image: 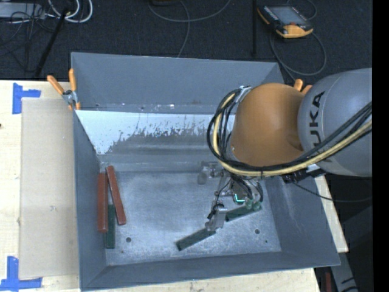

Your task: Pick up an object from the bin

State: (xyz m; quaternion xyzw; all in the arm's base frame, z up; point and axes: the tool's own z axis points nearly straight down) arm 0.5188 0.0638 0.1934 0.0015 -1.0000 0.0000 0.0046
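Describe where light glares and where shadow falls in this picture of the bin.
Camera view: bright glare streaks the bin's back wall; the orange cover carries a soft sheen; the arm shades the floor around the tool; the red-brown sticks on the left lie evenly lit.

- Setting: robotics lab.
- KUKA arm (331, 123), orange-covered wrist ringed with wiring, 3 o'clock.
- Grey metal bin (176, 84), centre.
- Loose cables (73, 5) on the dark floor (200, 23), 11 o'clock.
- Orange-edged handheld unit (284, 22), 1 o'clock.
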